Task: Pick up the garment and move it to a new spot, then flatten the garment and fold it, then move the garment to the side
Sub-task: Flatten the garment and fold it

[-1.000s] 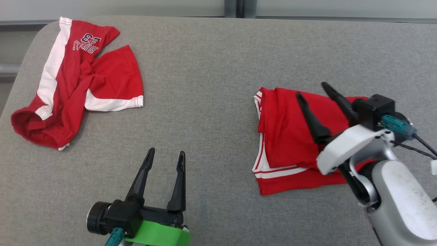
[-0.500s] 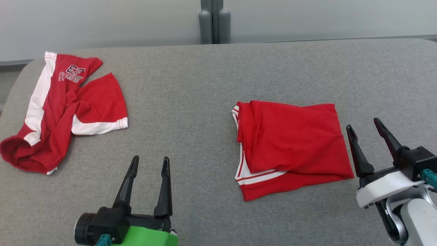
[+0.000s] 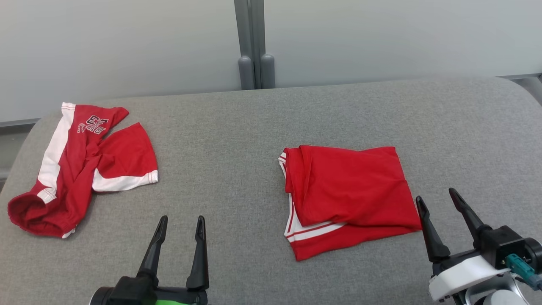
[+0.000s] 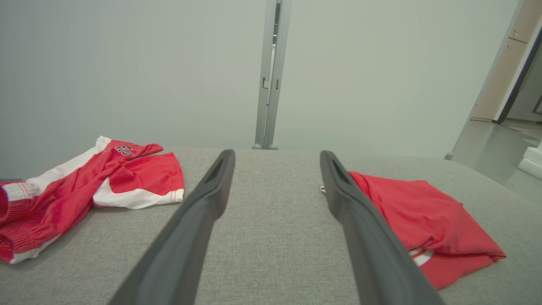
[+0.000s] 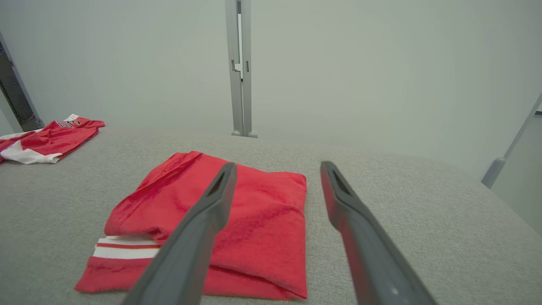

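Right of centre on the table (image 3: pixel 237 140), the folded garment (image 3: pixel 347 195) lies flat; the right claw (image 3: pixel 435 195), released and empty, hovers beside its near corner; the left claw (image 3: pixel 181 218) gapes empty too; shifting it aside likely needs a pinch through all layers.

Holds the left gripper (image 3: pixel 181 219) low at the head view's lower left, its two dark fingers pointing up the view, spread wide and gripping nothing. Carries the right gripper (image 3: pixel 435 195) at the lower right, fingers leaning up and leftward, equally wide apart and empty. Shows a white wrist cover (image 3: pixel 461 273) and a teal connector (image 3: pixel 518 263) behind the right fingers' black base. Looks along each parted pair in the wrist views, fingers splayed in an open V.
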